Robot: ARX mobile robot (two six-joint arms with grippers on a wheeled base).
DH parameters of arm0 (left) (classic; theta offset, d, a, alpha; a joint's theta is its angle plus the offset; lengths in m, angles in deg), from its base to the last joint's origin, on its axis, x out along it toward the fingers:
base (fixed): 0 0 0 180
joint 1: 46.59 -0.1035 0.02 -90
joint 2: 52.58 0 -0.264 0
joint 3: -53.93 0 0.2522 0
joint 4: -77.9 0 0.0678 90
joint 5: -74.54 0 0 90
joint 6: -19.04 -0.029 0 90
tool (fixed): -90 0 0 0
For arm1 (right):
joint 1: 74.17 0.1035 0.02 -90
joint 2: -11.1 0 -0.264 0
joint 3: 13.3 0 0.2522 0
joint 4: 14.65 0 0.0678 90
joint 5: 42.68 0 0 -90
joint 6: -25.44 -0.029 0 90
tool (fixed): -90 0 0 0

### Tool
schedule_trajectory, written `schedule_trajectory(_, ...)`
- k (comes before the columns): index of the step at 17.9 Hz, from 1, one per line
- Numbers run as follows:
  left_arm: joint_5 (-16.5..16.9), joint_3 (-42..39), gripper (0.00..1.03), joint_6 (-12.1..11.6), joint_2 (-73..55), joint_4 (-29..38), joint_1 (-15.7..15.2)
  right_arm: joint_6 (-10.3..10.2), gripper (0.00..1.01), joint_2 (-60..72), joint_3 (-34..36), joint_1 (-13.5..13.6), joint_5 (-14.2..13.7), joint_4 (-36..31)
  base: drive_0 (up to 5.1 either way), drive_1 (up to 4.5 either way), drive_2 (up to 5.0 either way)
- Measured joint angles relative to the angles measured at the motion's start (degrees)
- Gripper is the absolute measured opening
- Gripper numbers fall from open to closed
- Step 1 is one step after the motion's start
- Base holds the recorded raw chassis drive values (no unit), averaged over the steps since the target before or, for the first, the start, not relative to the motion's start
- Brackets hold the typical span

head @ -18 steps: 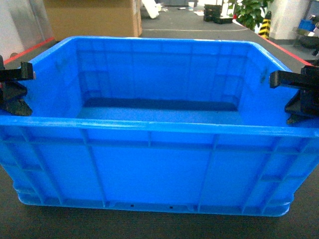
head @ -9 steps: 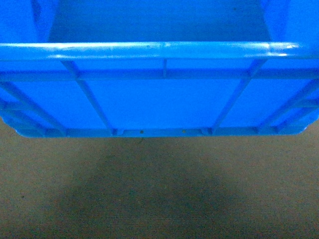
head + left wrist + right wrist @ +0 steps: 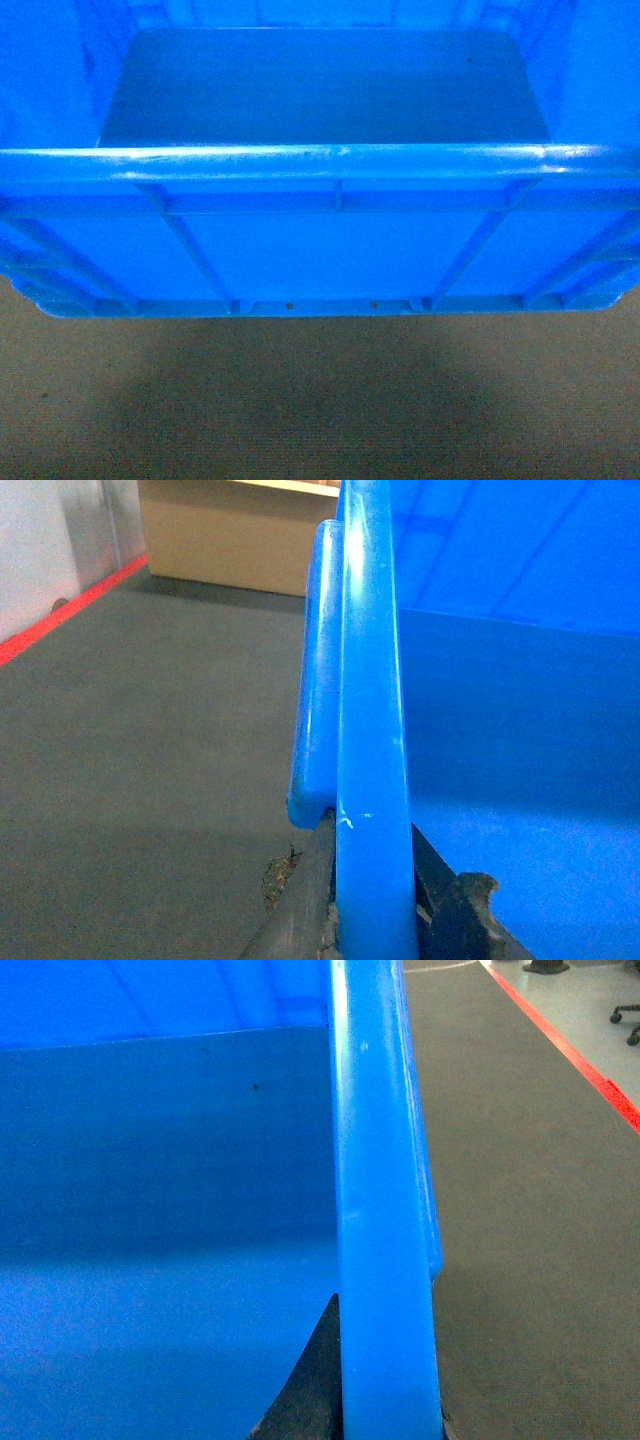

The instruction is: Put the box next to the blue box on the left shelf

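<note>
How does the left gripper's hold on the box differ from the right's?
Left gripper shows dark fingers on both sides of the box rim; right gripper shows only its inner finger clearly. Left's finger edges look ragged, right's smooth. Both straddle the rim.

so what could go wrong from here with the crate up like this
1. The crate fills the head view, so the shelf is out of sight; carrying it forward risks a bump or a bad placement.
2. Each claw holds only a thin strip of rim: left claw and right claw pinch opposite walls. If one slips, the crate could tilt or drop.
3. It hangs over the floor with nothing under it.
</note>
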Motion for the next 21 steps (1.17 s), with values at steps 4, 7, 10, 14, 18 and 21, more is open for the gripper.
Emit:
schedule_trajectory(4,-0.11,0.00,0.09,-0.02,0.11,0.74,0.00,0.33,0.08,-0.07,-0.11,0.00,-0.04,-0.74,-0.2,-0.16,-0.2)
schedule_trajectory(7,-0.20,0.02,0.09,-0.02,0.11,0.66,0.00,0.35,0.08,-0.04,-0.11,0.11,-0.09,-0.81,-1.8,-1.81,-1.8)
schedule_trajectory(10,-0.13,0.02,0.09,-0.02,0.11,0.66,0.00,0.37,0.08,-0.04,-0.11,0.04,-0.20,-0.79,-1.8,-1.76,-1.8)
schedule_trajectory(14,-0.15,0.02,0.09,-0.02,0.11,0.72,0.00,0.37,0.08,-0.04,-0.11,0.04,-0.20,-0.83,-1.5,-1.54,-1.5)
schedule_trajectory(18,-0.13,0.02,0.09,-0.02,0.11,0.66,0.00,0.39,0.08,-0.04,-0.11,0.04,-0.20,-0.79,-1.6,-1.63,-1.6)
schedule_trajectory(21,-0.13,0.02,0.09,-0.02,0.11,0.68,0.00,0.39,0.08,-0.04,-0.11,0.04,-0.20,-0.83,-1.6,-1.56,-1.6)
